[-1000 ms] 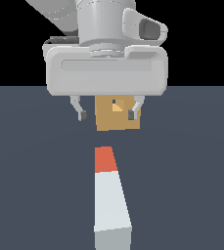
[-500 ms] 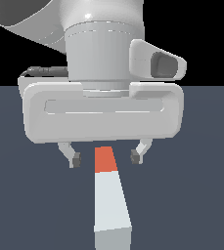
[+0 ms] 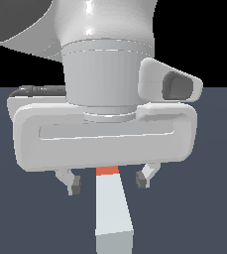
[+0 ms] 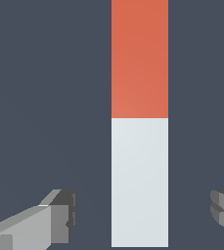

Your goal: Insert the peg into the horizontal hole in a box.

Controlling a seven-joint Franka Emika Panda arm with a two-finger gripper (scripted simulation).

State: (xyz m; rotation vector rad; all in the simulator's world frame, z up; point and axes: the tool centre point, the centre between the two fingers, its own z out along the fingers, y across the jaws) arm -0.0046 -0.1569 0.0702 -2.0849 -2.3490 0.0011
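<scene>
The peg [image 3: 113, 206] lies flat on the counter [image 3: 30, 218], white end at the near edge, orange end pointing away. The gripper [image 3: 109, 182] hangs spread, straddling it untouched, so closing off-centre could skew it; the box is hidden.

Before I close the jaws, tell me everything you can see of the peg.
The peg is a long square-section bar, flat-shaded, white for about half of its length and orange-red for the rest. It lies flat on the dark floor, lengthwise away from the exterior camera, orange end farther. The open gripper straddles it; neither finger touches it.
</scene>
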